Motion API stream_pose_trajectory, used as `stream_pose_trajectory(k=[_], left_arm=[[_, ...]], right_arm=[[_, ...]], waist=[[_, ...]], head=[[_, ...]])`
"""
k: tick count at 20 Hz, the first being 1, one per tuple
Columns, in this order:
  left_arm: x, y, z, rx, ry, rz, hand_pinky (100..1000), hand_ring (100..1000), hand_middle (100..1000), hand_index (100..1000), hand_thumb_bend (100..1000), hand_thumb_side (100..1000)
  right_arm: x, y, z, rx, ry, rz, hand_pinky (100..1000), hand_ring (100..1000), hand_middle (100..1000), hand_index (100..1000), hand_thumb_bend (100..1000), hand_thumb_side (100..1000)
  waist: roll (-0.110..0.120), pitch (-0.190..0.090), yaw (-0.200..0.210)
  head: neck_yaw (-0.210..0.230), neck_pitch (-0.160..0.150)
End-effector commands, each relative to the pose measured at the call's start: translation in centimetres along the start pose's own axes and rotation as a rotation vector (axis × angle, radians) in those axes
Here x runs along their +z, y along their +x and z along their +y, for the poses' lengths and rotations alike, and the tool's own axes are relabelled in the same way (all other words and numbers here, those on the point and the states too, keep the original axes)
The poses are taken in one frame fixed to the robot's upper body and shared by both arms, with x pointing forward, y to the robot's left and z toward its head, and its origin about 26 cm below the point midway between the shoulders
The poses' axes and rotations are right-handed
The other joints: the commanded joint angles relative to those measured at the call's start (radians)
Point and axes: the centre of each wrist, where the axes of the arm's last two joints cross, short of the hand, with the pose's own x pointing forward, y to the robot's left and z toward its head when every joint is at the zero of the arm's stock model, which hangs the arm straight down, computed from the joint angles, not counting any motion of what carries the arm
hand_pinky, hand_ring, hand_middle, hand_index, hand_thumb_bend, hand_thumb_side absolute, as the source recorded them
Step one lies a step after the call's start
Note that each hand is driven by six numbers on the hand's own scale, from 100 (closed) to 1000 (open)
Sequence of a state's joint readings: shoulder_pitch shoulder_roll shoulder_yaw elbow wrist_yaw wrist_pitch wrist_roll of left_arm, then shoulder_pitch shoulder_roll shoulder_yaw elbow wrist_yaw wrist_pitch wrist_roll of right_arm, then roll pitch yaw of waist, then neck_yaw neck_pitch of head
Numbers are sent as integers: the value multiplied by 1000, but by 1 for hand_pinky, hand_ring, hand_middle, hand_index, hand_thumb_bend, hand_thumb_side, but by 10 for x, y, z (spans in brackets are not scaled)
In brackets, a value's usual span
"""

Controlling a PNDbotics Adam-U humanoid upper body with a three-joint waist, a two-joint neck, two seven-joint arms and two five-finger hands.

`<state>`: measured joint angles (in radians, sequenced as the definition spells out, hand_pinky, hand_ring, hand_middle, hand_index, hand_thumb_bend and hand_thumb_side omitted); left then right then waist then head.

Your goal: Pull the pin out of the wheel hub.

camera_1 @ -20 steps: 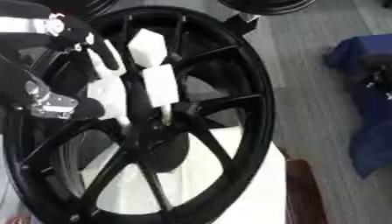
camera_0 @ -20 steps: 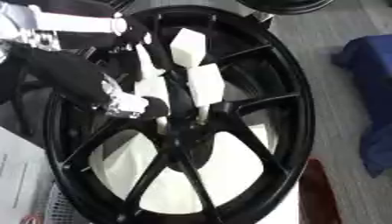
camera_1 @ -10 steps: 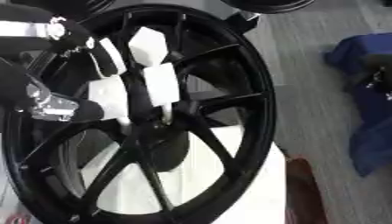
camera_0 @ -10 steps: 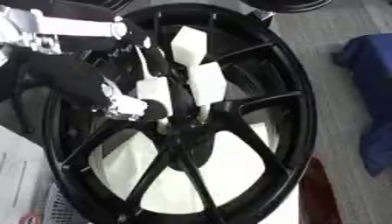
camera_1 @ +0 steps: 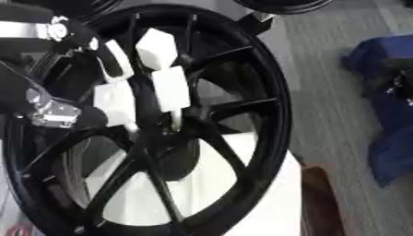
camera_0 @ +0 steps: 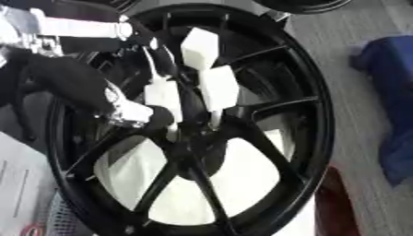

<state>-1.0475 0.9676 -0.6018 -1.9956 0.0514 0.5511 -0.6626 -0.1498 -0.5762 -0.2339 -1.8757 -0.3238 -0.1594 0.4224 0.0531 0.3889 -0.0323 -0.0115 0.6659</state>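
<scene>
Left hand [camera_0: 190,85] is over the wheel hub [camera_0: 197,154], black-tipped fingers pinching the pin [camera_0: 215,120] just above hub centre. Pin looks block-headed, stiff, light; pull by its exposed top end.

The wheel hub [camera_0: 266,133] is a large black rim with thin spokes that meet at a dark centre. It stands tilted and fills most of the view, on a white surface. The pin [camera_0: 215,120] is a pale block on a short stem near the centre, just above the middle. It sits between the spokes.
</scene>
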Motion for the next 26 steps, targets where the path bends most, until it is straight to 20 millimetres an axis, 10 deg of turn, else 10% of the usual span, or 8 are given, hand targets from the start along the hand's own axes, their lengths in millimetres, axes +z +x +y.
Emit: stream_pose_trajectory(k=[1, 26], left_arm=[[5, 1, 4, 7, -24, 64, 736, 752, 739, 813, 455, 495], [-4, 6, -3, -4, -42, 191, 667, 655, 663, 771, 394, 412]], right_arm=[[-3, 6, -5, 26, 8, -17, 822, 626, 583, 798, 100, 806], [-3, 6, -5, 24, 10, -17, 823, 628, 585, 799, 100, 820]], waist=[[-5, -17, -1], [-6, -12, -2]], head=[[2, -10], [10, -11]])
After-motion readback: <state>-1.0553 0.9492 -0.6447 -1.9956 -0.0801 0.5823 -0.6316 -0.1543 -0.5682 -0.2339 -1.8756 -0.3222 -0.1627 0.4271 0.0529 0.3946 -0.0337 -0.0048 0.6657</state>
